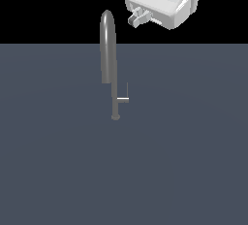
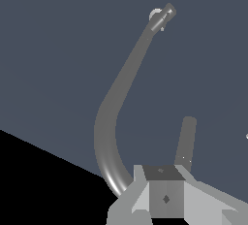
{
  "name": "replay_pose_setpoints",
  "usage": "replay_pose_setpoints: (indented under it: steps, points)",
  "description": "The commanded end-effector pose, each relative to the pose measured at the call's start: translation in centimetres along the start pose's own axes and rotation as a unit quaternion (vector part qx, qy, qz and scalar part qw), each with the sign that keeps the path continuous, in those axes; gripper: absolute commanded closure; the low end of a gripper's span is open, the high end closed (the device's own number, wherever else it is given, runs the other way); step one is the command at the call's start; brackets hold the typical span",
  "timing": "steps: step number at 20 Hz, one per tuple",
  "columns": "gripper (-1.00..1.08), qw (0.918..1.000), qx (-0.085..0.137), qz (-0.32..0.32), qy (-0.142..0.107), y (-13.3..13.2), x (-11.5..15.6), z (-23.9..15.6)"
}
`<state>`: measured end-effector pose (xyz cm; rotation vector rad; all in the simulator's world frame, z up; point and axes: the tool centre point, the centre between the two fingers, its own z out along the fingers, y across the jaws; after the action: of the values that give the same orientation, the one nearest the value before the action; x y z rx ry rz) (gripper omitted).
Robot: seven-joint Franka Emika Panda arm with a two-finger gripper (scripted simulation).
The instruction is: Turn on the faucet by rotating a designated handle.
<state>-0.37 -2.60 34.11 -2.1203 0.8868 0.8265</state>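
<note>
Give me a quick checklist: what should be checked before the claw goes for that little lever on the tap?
1. Handle in sight: ok in the exterior view, on the post's right there.
2. Faucet upright: ok.
3. Claw near the handle: not ok, it hangs high beside the spout top.
4. Claw touching the faucet: no.
5. Claw open enough: cannot tell.
6. Handle seen from the wrist: cannot tell.

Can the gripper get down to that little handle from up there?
Probably yes. The gripper hangs high beside the top of the faucet, touching nothing. The handle sticks out low on that same side, with open space above it.
</note>
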Motion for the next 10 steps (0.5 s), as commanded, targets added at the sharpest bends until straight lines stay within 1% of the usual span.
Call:
replay_pose_setpoints:
  steps: [1, 4, 6, 10]
  points:
    - [1.08, 0.999, 0.025, 0.026, -0.025, -0.2, 2.0, 0.5]
    - [1.08, 0.9951, 0.057, 0.058, -0.057, -0.2, 4.5, 1.3]
    - [1.08, 0.9906, 0.078, 0.081, -0.078, -0.2, 6.1, 1.9]
    - [1.08, 0.9769, 0.122, 0.127, -0.122, 0.0, 9.4, 3.4]
